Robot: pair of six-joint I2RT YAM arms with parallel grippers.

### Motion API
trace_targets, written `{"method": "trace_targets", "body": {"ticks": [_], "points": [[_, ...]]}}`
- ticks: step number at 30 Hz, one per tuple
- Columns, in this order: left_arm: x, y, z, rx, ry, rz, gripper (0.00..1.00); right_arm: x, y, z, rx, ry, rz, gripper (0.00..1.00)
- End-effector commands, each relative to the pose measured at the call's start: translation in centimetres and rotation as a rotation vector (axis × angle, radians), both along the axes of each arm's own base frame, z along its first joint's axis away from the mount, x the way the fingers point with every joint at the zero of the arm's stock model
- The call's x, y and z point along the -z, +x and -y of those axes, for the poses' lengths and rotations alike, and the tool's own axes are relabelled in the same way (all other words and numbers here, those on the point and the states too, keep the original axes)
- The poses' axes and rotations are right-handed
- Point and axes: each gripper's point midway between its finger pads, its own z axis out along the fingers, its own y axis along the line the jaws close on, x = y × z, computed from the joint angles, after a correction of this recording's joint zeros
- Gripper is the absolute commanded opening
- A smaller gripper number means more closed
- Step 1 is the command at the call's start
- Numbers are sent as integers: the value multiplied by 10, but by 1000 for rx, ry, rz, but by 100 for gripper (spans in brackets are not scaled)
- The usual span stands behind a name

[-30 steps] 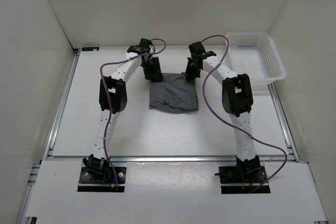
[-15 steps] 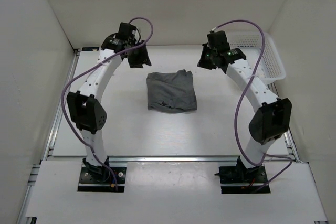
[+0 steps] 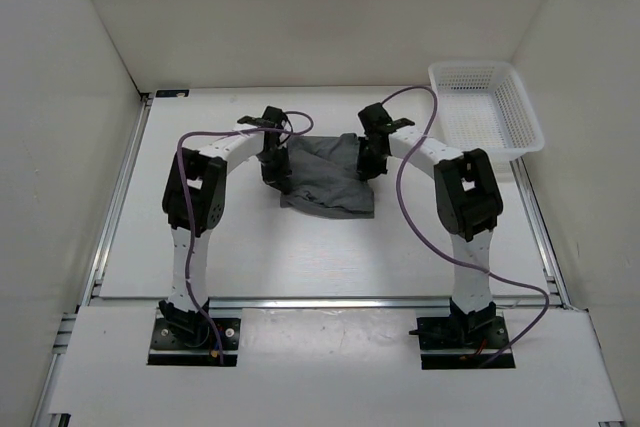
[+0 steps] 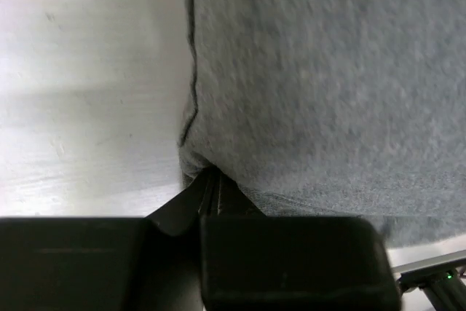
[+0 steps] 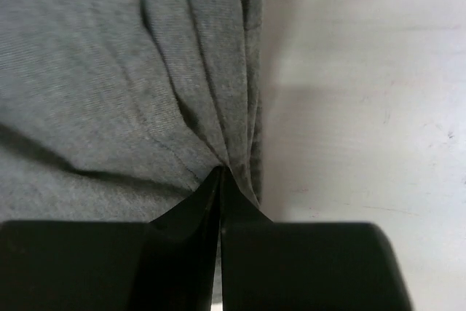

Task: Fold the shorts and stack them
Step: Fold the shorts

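My left fingers (image 4: 193, 205) are closed tight on the left edge of the shorts (image 3: 328, 179). My right fingers (image 5: 200, 202) are closed on the right edge, and the cloth puckers into each nip. The grey shorts lie folded mid-bench, toward the far edge. White bench (image 3: 240, 247) stretches wide to the near and left edges. A mesh basket (image 3: 487, 107) fills the far right corner.

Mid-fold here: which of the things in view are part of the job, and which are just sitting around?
In the job:
shorts, grey, on the table
left gripper, shut on their left edge
right gripper, shut on their right edge

Lying about:
white mesh basket, empty, at the far right corner, apart from the shorts
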Motion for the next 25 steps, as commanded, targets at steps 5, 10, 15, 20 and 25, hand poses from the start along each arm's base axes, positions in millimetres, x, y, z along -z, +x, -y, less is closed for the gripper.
{"method": "trace_targets", "body": {"ticks": [5,10,15,20,25], "points": [[-65,19,-2,22,-5,179,10,-98,12,7,24,31,218,20],[-164,8,-18,24,-6,345,35,-192,-10,46,108,-1,416,72],[-251,-34,-38,-18,-66,541,59,-220,-49,98,203,-89,508,96],[-268,-85,-75,-156,-48,631,87,-211,-103,144,284,-179,505,96],[-278,-133,-100,-233,-89,721,91,-190,-142,167,301,-200,495,92]]}}
